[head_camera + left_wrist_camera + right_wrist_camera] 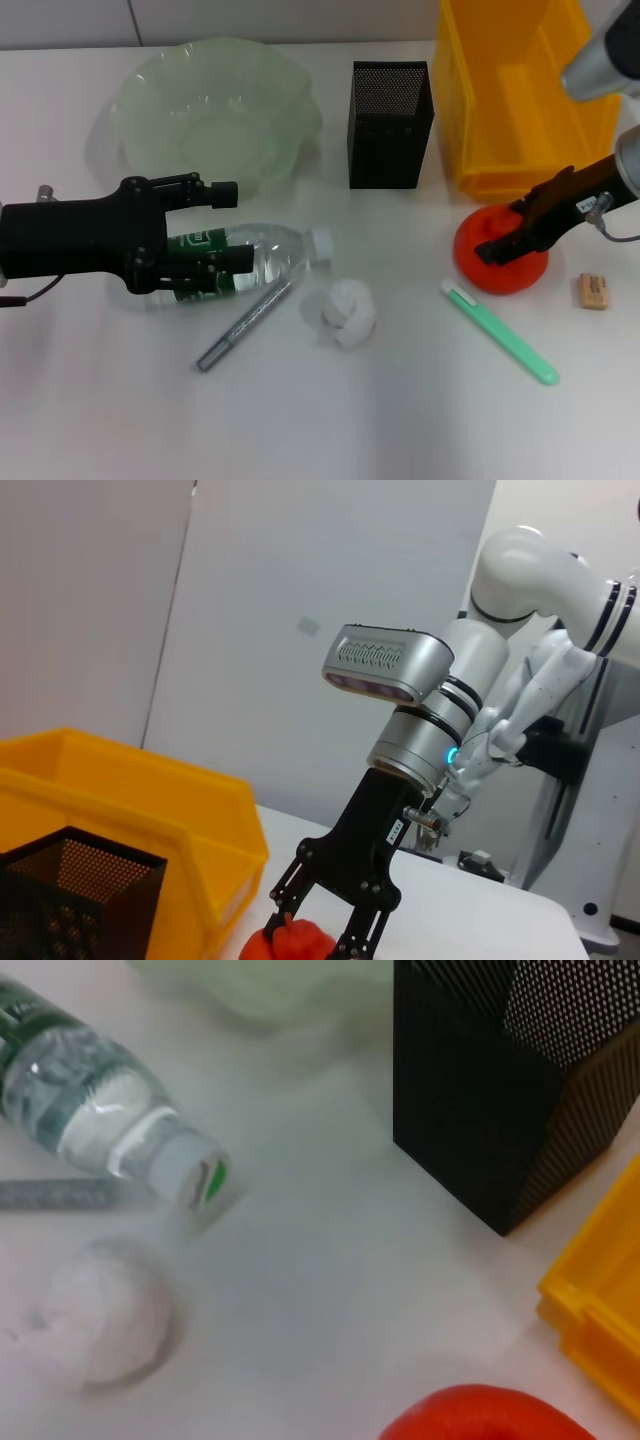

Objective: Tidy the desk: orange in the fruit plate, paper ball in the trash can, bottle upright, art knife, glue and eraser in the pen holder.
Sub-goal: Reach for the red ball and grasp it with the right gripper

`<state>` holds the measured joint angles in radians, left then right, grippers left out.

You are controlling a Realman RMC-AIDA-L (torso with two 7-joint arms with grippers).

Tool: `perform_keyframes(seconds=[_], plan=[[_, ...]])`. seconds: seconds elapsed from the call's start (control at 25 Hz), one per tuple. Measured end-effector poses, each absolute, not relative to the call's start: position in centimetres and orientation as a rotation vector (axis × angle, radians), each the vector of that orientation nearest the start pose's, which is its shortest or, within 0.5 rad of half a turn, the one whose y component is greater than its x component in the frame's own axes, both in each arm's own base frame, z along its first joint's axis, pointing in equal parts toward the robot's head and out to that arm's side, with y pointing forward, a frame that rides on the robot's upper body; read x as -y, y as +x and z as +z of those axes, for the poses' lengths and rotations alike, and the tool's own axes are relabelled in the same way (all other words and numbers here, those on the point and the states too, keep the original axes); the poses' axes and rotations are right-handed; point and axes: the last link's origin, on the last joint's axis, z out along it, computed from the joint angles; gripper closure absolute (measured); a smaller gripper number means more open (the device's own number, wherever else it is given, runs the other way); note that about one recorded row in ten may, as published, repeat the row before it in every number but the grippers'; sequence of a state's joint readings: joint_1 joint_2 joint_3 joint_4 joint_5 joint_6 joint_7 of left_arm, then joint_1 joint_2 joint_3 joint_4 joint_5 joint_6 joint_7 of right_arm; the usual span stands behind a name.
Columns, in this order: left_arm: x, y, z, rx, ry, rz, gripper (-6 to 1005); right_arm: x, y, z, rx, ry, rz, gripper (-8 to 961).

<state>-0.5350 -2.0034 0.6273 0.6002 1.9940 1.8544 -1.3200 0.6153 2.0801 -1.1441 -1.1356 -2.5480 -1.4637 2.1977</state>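
Note:
A clear bottle (262,255) with a green label lies on its side. My left gripper (232,228) is open, its fingers well above the bottle's body. The orange (500,268) sits on the table right of centre. My right gripper (518,228) is open just above it, fingers either side of its top, as the left wrist view (320,930) shows. A paper ball (345,310), a grey pen-shaped knife (245,325), a green stick (500,330) and a tan eraser (592,291) lie on the table. The green fruit plate (150,100) and the black mesh pen holder (390,125) stand at the back.
A yellow bin (530,95) stands at the back right, next to the pen holder. The right wrist view shows the bottle's cap (190,1170), the paper ball (95,1325), the pen holder (510,1080) and the orange's top (480,1415).

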Motion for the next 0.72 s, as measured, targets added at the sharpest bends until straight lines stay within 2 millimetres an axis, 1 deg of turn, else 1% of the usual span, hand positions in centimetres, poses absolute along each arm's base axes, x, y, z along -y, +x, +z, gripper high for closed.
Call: perform_keyframes(seconds=[0.12,0.48,0.64,0.72], plan=[[-30.38,-25.84,2.92,0.498,-2.867,-0.901,139,-37.08,22.26,0.52,-0.818,-2.667,-0.375,325],[-30.54,-26.00,2.84,0.504,-2.854,-0.888,139,-37.36,22.20,0.71,-0.792,-2.647,-0.364,336],[-30.52,-26.19,2.94,0.509,-2.838,-0.891,138,-37.32,21.88,0.94,-0.778,-2.651,-0.356,570],[-30.51,-26.28,2.99,0.508,-2.831,-0.891,138,-37.27,21.57,1.20,-0.766,-2.653,-0.354,626]])
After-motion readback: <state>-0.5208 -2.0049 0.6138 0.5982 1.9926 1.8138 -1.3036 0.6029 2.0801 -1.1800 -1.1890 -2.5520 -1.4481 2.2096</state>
